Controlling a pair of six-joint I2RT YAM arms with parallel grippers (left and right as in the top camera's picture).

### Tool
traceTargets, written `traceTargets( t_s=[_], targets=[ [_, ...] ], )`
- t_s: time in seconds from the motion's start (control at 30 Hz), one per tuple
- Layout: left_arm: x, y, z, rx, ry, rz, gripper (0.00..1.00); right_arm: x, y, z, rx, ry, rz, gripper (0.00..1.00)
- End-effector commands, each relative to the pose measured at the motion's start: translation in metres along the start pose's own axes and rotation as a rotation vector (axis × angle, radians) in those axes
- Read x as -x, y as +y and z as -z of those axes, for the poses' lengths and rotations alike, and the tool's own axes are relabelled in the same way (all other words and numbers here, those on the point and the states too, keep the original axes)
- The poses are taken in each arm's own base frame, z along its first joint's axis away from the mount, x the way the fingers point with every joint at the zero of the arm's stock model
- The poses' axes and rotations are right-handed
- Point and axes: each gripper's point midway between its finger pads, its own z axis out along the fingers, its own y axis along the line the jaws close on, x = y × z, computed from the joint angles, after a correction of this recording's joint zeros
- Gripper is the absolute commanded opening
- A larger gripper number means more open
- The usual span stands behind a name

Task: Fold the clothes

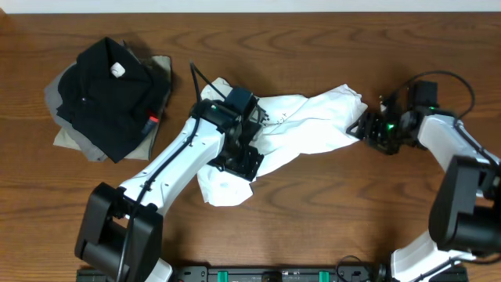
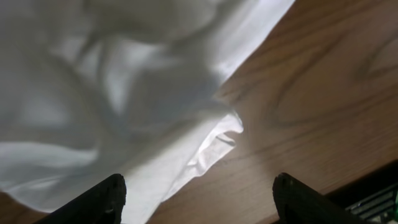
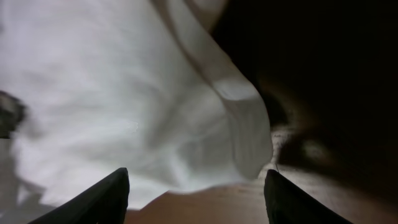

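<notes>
Since the white T-shirt [image 1: 305, 121] lies crumpled in the middle of the wooden table [image 1: 329, 219] with its layers bunched, either gripper closing now could, I judge, catch only one layer or a stray fold, and a pull would twist the cloth rather than spread it. The left gripper [image 2: 202, 202] hangs over the shirt's near-left hem, its arm reaching in diagonally, fingers apart and empty. The right gripper [image 3: 196, 196] sits low at the shirt's right end, fingers likewise apart, holding nothing.
</notes>
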Motion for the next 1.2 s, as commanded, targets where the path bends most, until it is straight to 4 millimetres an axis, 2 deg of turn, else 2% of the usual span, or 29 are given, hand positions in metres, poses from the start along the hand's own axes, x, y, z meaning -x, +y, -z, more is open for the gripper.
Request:
traceTargets(
  t_s=[0.0,0.07,0.13,0.17,0.2,0.27,0.37,0.4,0.43,0.57,0.67,0.77,0.83,0.97,1.1,1.17],
  targets=[
    [-0.001,-0.007,-0.007,-0.016,0.016,-0.039,0.78,-0.001,0.001,-0.008,0.003,0.006,0.039,0.68],
    [-0.001,-0.010,-0.007,-0.017,0.015,-0.051,0.79,0.004,0.003,-0.008,0.007,-0.010,0.057,0.64],
    [-0.002,-0.013,-0.008,-0.017,0.018,-0.060,0.78,0.005,0.005,-0.009,0.009,-0.014,0.065,0.53],
    [-0.002,-0.014,-0.008,-0.016,0.018,-0.064,0.78,0.003,0.006,-0.011,0.009,-0.010,0.068,0.51],
    [-0.002,-0.014,-0.008,-0.016,0.018,-0.066,0.77,0.001,0.006,-0.012,0.003,0.000,0.068,0.52],
    [-0.002,-0.014,-0.008,-0.017,0.018,-0.065,0.78,-0.008,-0.003,-0.016,-0.057,0.029,0.062,0.63],
    [-0.002,-0.014,-0.008,-0.016,0.018,-0.065,0.77,-0.010,-0.009,-0.021,-0.112,0.021,0.084,0.59],
    [-0.002,-0.014,-0.008,-0.016,0.018,-0.065,0.77,-0.007,-0.007,-0.022,-0.109,0.007,0.094,0.54],
    [-0.002,-0.014,-0.008,-0.016,0.017,-0.065,0.77,-0.003,-0.005,-0.023,-0.103,-0.009,0.103,0.45],
    [-0.002,-0.014,-0.008,-0.016,0.018,-0.065,0.77,0.012,0.014,-0.021,-0.013,-0.064,0.122,0.01],
    [-0.002,-0.014,-0.008,-0.016,0.017,-0.065,0.77,0.022,0.036,-0.009,0.086,-0.098,0.152,0.01],
    [-0.002,-0.014,-0.008,-0.016,0.017,-0.064,0.77,0.029,0.063,0.023,0.176,-0.147,0.208,0.01],
    [-0.002,-0.014,-0.008,-0.016,0.017,-0.065,0.77,0.032,0.072,0.055,0.159,-0.196,0.217,0.01],
    [-0.001,-0.014,-0.007,-0.016,0.014,-0.065,0.77,0.031,0.074,0.125,0.030,-0.315,0.211,0.01],
    [-0.001,-0.014,-0.007,-0.016,0.014,-0.066,0.77,0.015,0.077,0.197,-0.100,-0.431,0.205,0.01],
    [-0.001,-0.014,-0.007,-0.016,0.014,-0.066,0.77,0.008,0.084,0.217,-0.109,-0.463,0.214,0.01]
  ],
)
